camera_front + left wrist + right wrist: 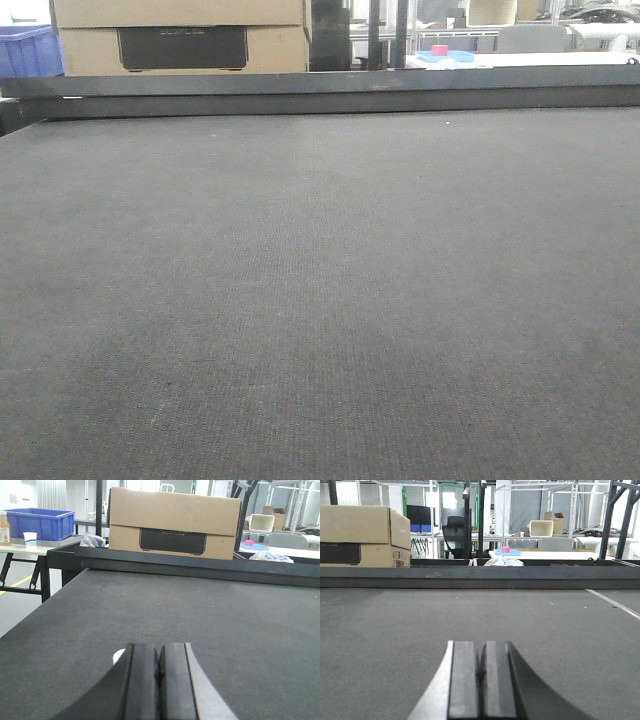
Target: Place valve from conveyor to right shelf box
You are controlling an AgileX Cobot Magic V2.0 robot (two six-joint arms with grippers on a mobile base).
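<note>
The conveyor [320, 300] was a wide, dark grey belt, and it looked bare in two of the three views. A white object, likely the valve, showed partly on it, behind the left gripper's fingers. The shelf box was not in the pictures. So the job looked like it had not begun.

The left gripper [159, 652] hung low over the near part of the belt. Its two black pads were pressed together with nothing between them. The right gripper [481, 650] was the same: pads pressed tight, holding nothing, low over the belt.

A few things could go wrong from there. To take the valve from the belt, the grippers would have to spread first. If one reached in with its pads pressed together, it would likely bump the valve and knock it over or push it away. Both grippers sat close to the belt, so a low sweep could scrape the woven cloth.

The dark rail [320, 95] ran along the far edge, and a valve pushed that way might get stuck against it. Behind the rail on the left stood a big cardboard box [172, 522] and a blue bin [42, 522]. Neither looked like a shelf box, so dropping the valve there would be a mistake. With the valve only partly in sight, any reach would be a guess.
</note>
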